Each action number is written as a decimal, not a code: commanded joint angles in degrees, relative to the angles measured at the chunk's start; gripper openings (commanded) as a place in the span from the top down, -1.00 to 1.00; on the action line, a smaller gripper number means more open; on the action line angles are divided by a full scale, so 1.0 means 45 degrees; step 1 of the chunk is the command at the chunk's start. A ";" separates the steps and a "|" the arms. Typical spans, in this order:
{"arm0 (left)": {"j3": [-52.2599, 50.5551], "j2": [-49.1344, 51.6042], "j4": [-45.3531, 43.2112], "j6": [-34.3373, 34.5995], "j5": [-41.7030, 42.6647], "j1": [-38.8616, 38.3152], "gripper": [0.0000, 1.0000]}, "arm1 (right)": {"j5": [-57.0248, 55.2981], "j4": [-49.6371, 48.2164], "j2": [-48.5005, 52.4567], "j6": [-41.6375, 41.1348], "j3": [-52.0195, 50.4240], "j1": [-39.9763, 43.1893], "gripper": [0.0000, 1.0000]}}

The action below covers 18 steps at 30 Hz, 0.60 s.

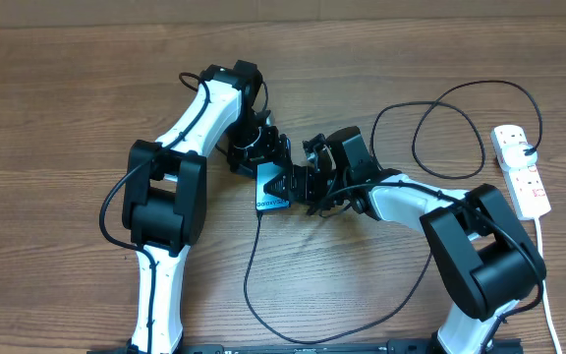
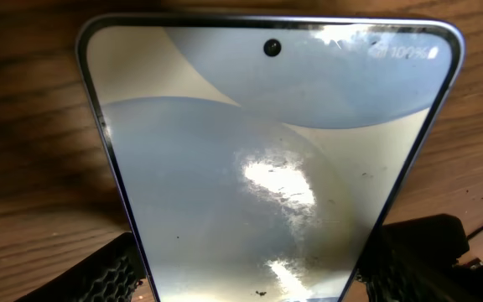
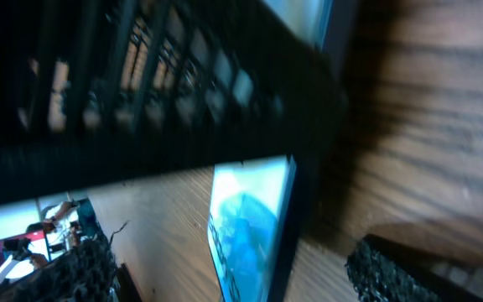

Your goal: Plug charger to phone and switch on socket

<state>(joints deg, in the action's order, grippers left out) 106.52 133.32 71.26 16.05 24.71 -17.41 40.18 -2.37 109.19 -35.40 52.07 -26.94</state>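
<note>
Two claws on one slim, black-edged phone [image 1: 273, 193] with a light blue screen, held at a tilt near the middle of the brown wooden table [image 1: 57, 88]. My left claw [image 1: 266, 167] comes at it from twelve o'clock, and its black ribbed pads [image 2: 111, 277] sit against the phone's two long edges: a wide grip, clamped on the phone. My right claw [image 1: 303, 185] is at the phone's three o'clock, fingers spread wide, nothing in them. The right wrist view is blurred, with the phone's edge lying between the pads and clear of them. The thin black charger cable [image 1: 248, 265] meets the phone's six o'clock end; I cannot tell whether the tip is seated. It loops round to its black plug [image 1: 529, 150] on the long white power strip [image 1: 527, 187], far out at three o'clock, with the white lead [image 1: 548, 295] trailing toward five.
</note>
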 commanded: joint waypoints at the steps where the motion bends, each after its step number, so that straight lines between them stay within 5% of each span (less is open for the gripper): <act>1: 0.0296 0.0180 0.0117 -0.0408 0.0427 -0.0141 -0.43 | -0.0272 -0.0559 0.0296 -0.0515 -0.0078 -0.0015 -0.71; 18: 0.0296 0.0180 0.0345 -0.0850 0.0442 -0.0763 -0.46 | -0.1258 -0.1321 0.0447 -0.0942 -0.0078 -0.0204 -0.35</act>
<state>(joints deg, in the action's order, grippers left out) 106.56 133.32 71.99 14.37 24.82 -18.81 35.73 -7.53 110.41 -38.37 51.94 -27.90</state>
